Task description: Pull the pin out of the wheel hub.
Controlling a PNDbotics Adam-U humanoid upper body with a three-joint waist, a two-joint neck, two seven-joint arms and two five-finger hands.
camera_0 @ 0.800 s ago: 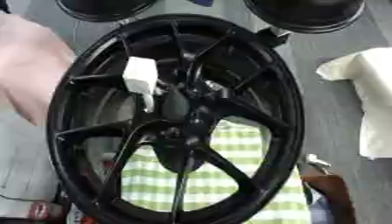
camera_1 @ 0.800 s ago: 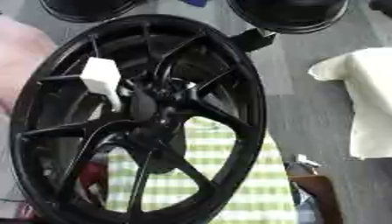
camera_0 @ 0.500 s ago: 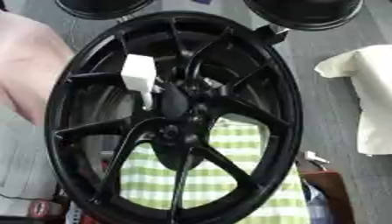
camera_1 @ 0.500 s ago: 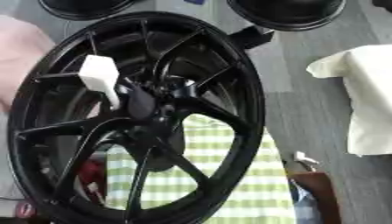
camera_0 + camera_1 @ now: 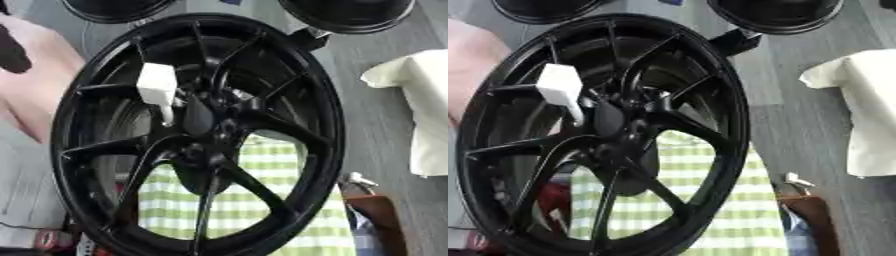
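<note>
A black multi-spoke wheel hub [image 5: 219,145] lies flat and fills most of both views. A white pin [image 5: 157,86] sticks in it just up and left of the centre. Its blocky white head sits in front of the spokes, and its thin shaft runs down towards the centre boss [image 5: 610,120]. Neither of my hands shows clearly. A dark blurred shape [image 5: 13,50] sits at the upper left edge of the left eye view, apart from the pin; I cannot make out what it is.
A green-and-white checked cloth [image 5: 262,200] lies behind the lower spokes. Two more black wheels [image 5: 118,7] [image 5: 350,12] are at the top. A cream cloth [image 5: 420,110] lies right, pink fabric [image 5: 35,100] left, a brown object [image 5: 381,220] lower right.
The whole picture has shifted slightly, so the camera moved. The pin stays in the hub. The dark shape at the left edge is new.
</note>
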